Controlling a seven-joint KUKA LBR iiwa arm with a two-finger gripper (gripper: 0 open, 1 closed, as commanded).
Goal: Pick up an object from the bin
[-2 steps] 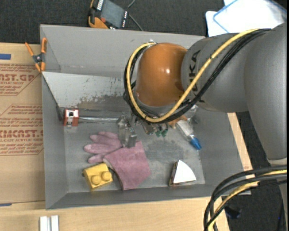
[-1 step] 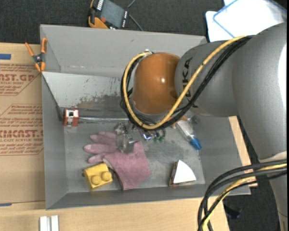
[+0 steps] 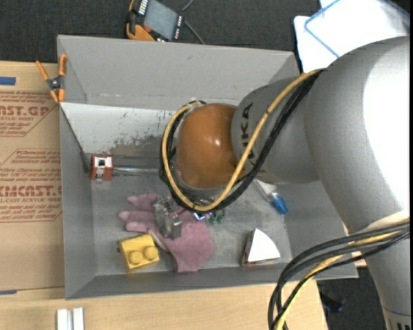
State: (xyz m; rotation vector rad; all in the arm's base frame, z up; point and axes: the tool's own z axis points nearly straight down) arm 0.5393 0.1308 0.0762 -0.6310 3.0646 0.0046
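The scuffed grey bin [image 3: 117, 126] sits amid cardboard. The gripper [image 3: 168, 220] is hidden beneath the arm, near a pink glove [image 3: 191, 249]; I cannot tell its opening. A yellow block [image 3: 139, 251] touches the glove's left edge, and the arm [image 3: 344, 129] hides what lies behind the glove.

The one camera is looking down on the grey bin [image 3: 74, 205] from above and somewhat from one side, close, with only a little of the surroundings showing around it. The arm [image 3: 344, 136] is occupying the right side, covering the upper right of the bin.
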